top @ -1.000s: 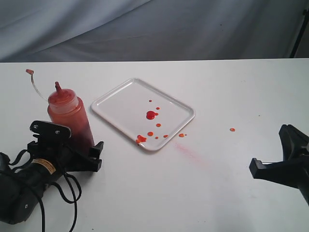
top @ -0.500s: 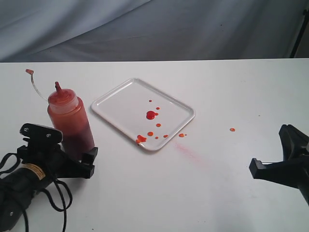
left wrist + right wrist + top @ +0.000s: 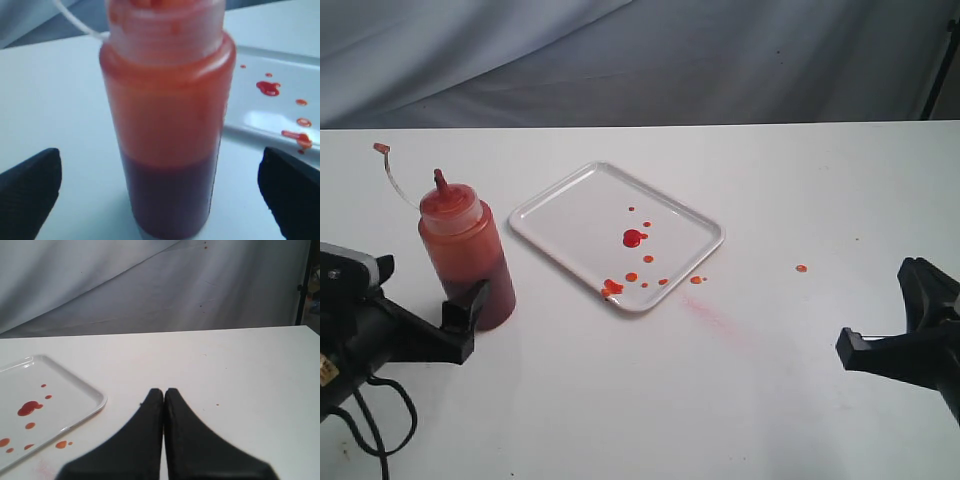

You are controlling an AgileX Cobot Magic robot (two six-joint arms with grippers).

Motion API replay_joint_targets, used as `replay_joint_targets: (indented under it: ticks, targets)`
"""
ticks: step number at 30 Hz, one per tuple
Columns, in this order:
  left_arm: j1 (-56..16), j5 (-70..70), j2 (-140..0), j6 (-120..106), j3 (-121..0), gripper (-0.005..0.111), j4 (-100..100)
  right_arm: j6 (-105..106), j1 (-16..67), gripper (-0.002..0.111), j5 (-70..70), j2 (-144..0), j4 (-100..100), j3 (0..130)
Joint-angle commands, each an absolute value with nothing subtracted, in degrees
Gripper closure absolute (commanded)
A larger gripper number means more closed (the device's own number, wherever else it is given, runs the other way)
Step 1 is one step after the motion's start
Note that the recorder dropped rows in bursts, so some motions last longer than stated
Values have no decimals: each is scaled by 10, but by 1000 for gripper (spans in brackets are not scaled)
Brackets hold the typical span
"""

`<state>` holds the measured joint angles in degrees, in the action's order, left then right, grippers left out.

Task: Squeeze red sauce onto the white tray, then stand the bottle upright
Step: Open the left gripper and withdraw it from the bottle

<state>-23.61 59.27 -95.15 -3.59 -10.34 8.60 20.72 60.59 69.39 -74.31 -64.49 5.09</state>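
Distance has opened between the left pincer (image 3: 160, 155) and the bottle (image 3: 467, 255). A second ago its fingers (image 3: 31, 192) flanked the bottle's base. Now the pincer sits back toward the near left edge, released, fingers spread wide and touching nothing. The bottle has stayed where it was, upright on the white surface (image 3: 770, 180), left of the tray (image 3: 570, 215) and just apart from it. Its cap (image 3: 382, 149) dangles on a thin tether, off to the far left. The right pincer (image 3: 164, 392) has not moved. It stays clenched and empty at the near right, well away from the tray.

Inside the bottle, sauce (image 3: 170, 195) fills roughly the lower half as a darker red band, with a lighter orange tint above. The tray holds one larger red blob (image 3: 633, 238) near its middle, and smaller drops are scattered toward its near corner. One stray drop (image 3: 696, 280) lies on the surface just beside the tray's near right rim, and another (image 3: 801, 268) lies farther right. A faint pink smear (image 3: 720, 318) trails across the surface from the tray's near corner.
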Motion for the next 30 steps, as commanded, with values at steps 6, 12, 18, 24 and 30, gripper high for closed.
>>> replay_joint_targets:
  ticks: [6,12,18,24,30]
  targets:
    - [-239,520,-751,-76,-90,2,44,294,606,108,700,-740,-597,47]
    - [-239,485,-631,-76,-90,2,-22,296,606,108,700,-740,-502,47]
    - [-239,454,-483,-51,-90,2,-47,270,606,108,700,-723,-435,47]
    - [-239,456,-448,17,-90,2,-177,209,606,108,700,-646,-404,48]
    - [-239,495,-448,41,-90,2,-184,216,606,108,700,-551,-353,48]
